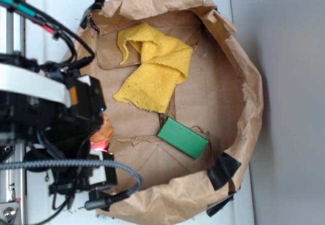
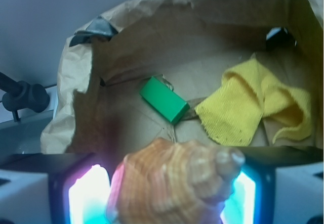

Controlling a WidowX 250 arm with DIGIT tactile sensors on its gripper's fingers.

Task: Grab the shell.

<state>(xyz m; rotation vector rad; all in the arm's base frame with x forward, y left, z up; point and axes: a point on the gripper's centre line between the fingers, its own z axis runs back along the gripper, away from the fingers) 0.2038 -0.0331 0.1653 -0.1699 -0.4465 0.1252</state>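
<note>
The shell (image 2: 177, 183) is orange-brown and ridged, with a pale spire pointing right. It fills the space between my gripper's (image 2: 167, 193) two glowing pads, and the gripper is shut on it. In the exterior view the gripper (image 1: 101, 136) hangs at the left rim of the paper bag, and only an orange sliver of the shell (image 1: 105, 132) shows under the arm. The shell's underside is hidden.
A crumpled brown paper bag (image 1: 244, 83) lies open on a white surface. Inside lie a green rectangular block (image 1: 183, 137) and a yellow cloth (image 1: 155, 67). Black tape (image 1: 223, 170) patches the bag's rim. Cables (image 1: 61, 164) hang by the arm.
</note>
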